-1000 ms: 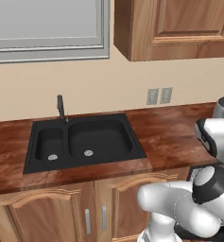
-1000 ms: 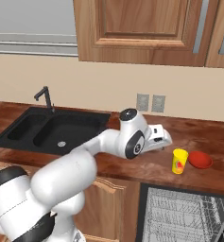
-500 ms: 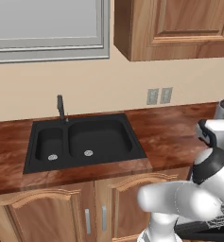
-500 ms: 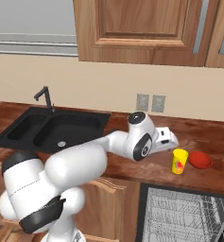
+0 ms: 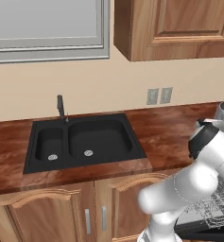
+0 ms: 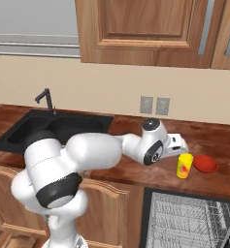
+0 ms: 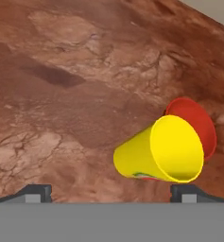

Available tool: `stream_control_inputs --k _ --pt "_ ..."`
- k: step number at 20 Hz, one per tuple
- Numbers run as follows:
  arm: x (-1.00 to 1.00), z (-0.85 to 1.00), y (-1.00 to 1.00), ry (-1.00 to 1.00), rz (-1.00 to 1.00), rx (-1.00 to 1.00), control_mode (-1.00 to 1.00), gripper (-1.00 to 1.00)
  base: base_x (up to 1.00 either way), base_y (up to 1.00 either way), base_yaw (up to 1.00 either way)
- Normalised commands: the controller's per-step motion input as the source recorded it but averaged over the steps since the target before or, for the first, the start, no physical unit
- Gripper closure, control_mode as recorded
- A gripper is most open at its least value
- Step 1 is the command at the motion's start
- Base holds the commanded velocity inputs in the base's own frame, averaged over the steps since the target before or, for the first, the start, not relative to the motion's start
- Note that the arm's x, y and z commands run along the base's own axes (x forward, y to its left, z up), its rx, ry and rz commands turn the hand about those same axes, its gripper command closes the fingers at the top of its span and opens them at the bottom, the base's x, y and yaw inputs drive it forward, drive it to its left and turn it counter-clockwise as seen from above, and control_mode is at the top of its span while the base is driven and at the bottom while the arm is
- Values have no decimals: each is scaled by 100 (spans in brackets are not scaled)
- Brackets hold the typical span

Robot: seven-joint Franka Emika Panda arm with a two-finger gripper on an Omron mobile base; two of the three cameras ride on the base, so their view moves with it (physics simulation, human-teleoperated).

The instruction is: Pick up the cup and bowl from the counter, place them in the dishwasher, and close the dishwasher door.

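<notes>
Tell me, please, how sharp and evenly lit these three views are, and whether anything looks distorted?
Left base view: sharp, flat light, soft sheen on the counter. Right base view: crisp, faint shadows by the cup and bowl. Hand view: counter grain soft and blurry, cup seen foreshortened.

arm [image 6: 97, 152]: your glossy white, rounded links
joints: dark bands between the links (black and grey)
hand [image 6: 174, 144]: white, boxy
fingertips [image 7: 38, 193]: small, dark, square-topped
</notes>
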Motion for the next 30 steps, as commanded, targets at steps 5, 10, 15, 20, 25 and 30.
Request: stream_control_inputs --k 5,10,15,20,25,30 --pt "37 -5 -29 0 0 1 -100 -100 0 0 0" --pt "36 -16 -28 0 0 4 -100 -100 0 0 0" --pt "25 -27 -26 0 0 9 -100 -100 0 0 0" --pt "25 -13 -32 0 0 6 -100 -100 0 0 0" --pt "24 -18 -30 0 0 10 -100 100 0 0 0" --pt "10 -5 -6 0 0 8 -100 100 0 0 0"
